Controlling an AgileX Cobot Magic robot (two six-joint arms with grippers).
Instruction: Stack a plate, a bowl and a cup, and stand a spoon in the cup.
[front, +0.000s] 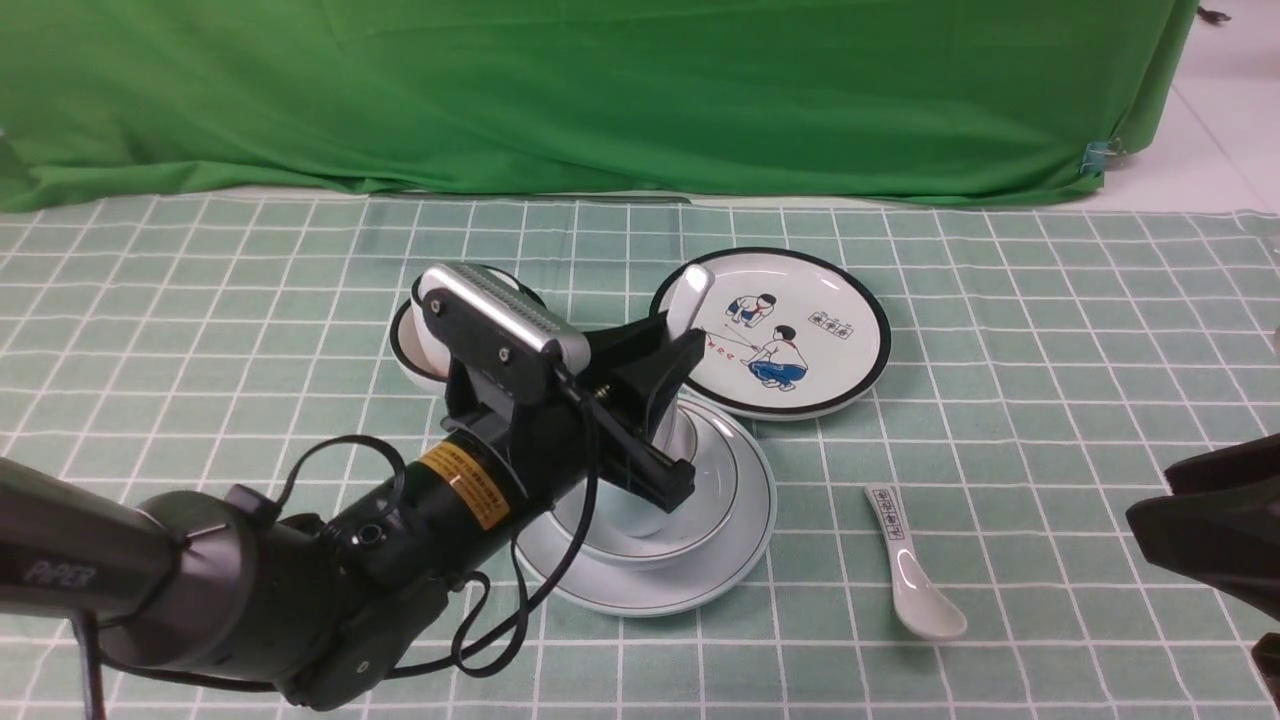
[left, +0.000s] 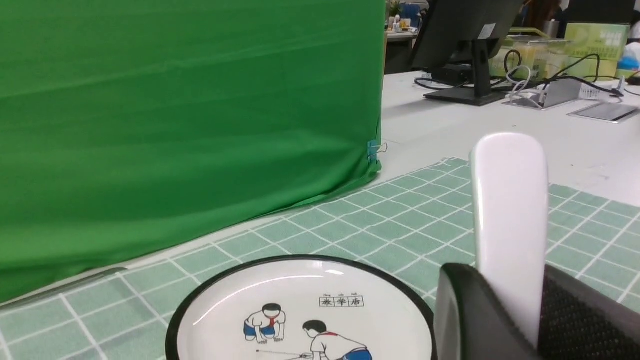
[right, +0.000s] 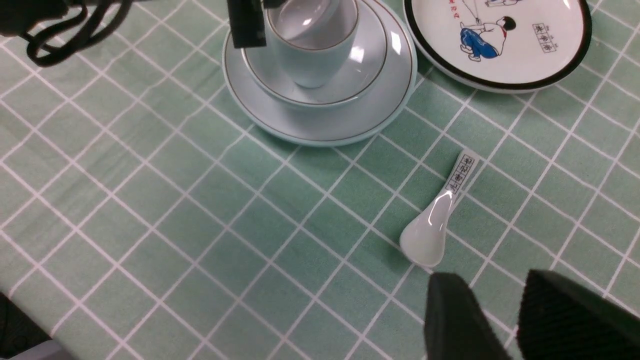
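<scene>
The left claw (front: 672, 345) is clamped on the handle of the plain white spoon (front: 693, 295), which it holds nearly upright over the stack. From the left wrist, the unmarked handle rises between the two black fingers (left: 465, 310). From the right wrist, the spoon's lower end sits inside the mouth of the cup (right: 312, 45); whether it touches the bottom cannot be told.

The cup stands in the bowl (front: 640, 545), and the bowl sits on the plate (front: 740, 540), near the middle of the green checked tablecloth (front: 1050, 330). All three carry a thin dark rim line.

"PIPER" is printed in grey on the left arm (front: 60, 575). A yellow label (front: 465, 485) wraps the wrist; its black print is too small to read.

Just behind the stack and to its right lies a black-rimmed plate (front: 840, 330) with two cartoon children in red scarves and blue shorts. Beside them are three boxed Chinese characters, with tiny letters above and small red writing nearby, none clear enough to read.

To the right of the stack a second white spoon (front: 915, 575) lies flat, with a column of boxed characters on its handle, also too small to read. A black-rimmed dish (front: 410, 345) shows partly behind the left wrist camera.

The right claw (right: 505, 305) hangs by the right edge of the table near the printed spoon, its fingers slightly parted and empty.
</scene>
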